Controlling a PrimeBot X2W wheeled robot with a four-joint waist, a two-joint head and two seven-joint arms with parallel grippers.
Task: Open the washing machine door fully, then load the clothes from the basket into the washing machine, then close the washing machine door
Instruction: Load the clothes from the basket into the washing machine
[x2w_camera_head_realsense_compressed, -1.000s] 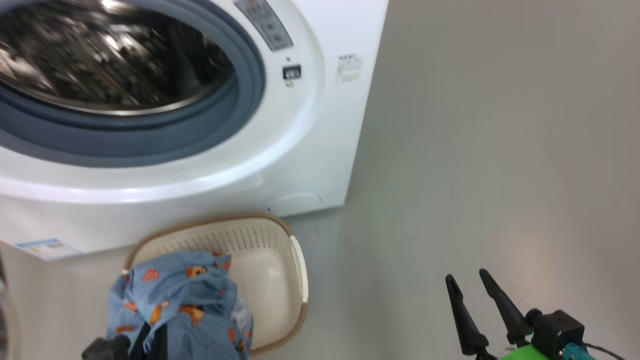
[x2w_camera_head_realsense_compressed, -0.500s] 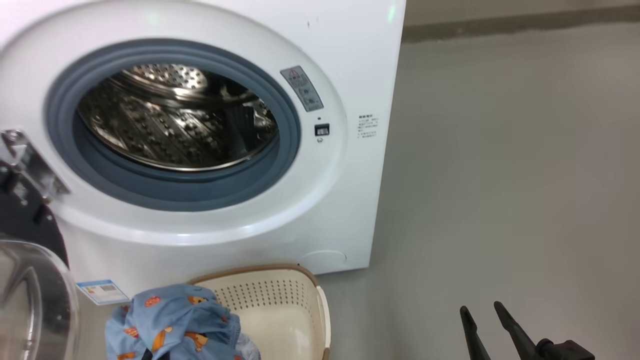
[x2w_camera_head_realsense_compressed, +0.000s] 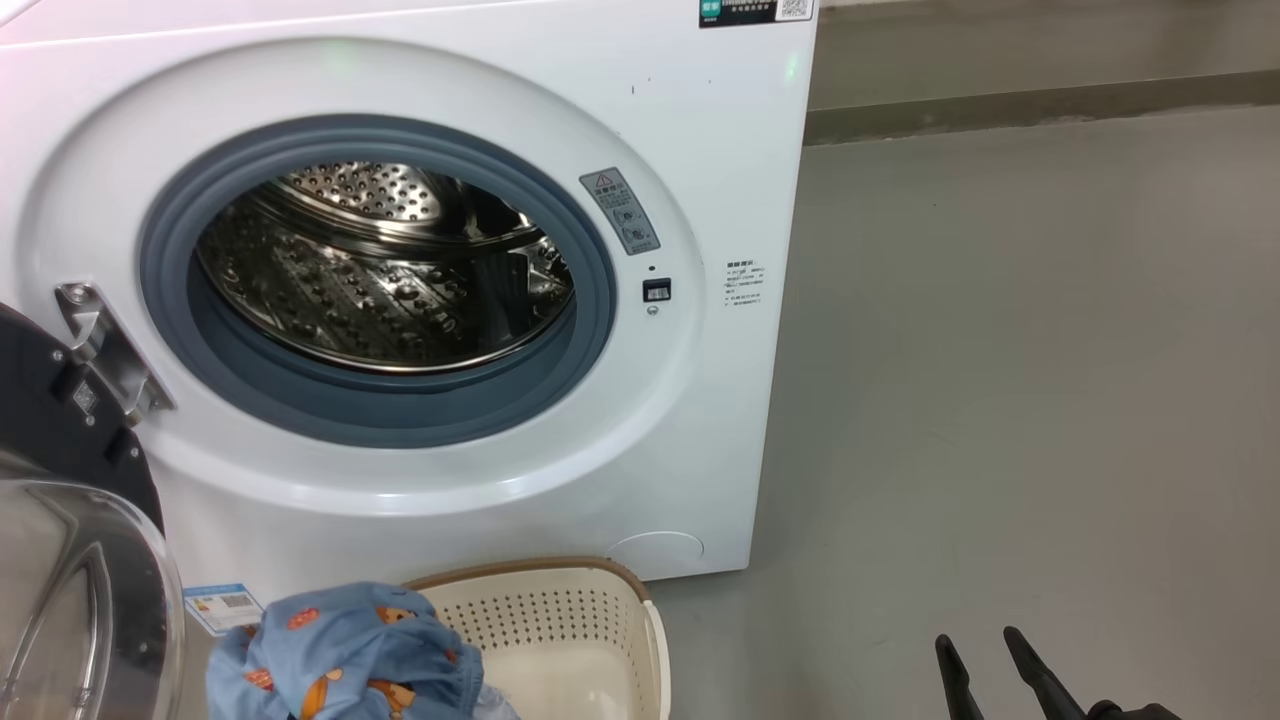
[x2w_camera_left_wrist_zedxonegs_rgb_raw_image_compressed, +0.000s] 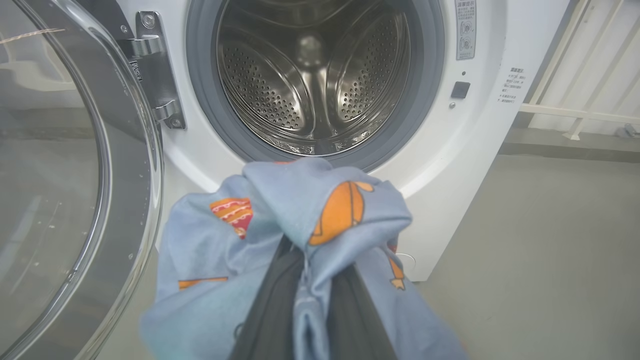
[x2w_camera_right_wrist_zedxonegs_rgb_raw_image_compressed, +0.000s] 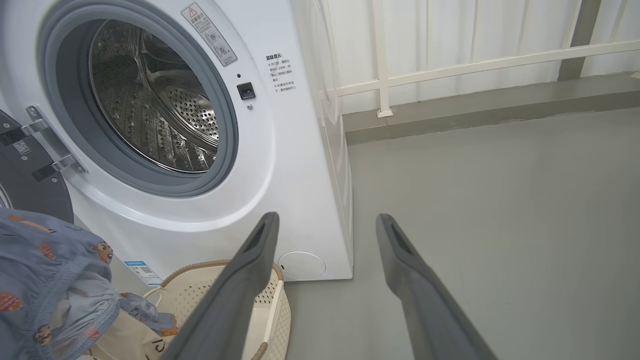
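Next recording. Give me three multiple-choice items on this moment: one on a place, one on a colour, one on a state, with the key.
1. Where does the basket stand?
A. on the floor before the washing machine
B. on top of the machine
C. inside the machine

2. What colour is the rubber ring round the drum opening?
A. red
B. grey
C. yellow

3. What state is the left claw in?
A. open and empty
B. shut on the basket's rim
C. shut on the clothes

Key: 1 A, it sits on the floor below the machine's front. 2 B, the ring is grey against white. 3 C, blue fabric is bunched between its dark fingers.
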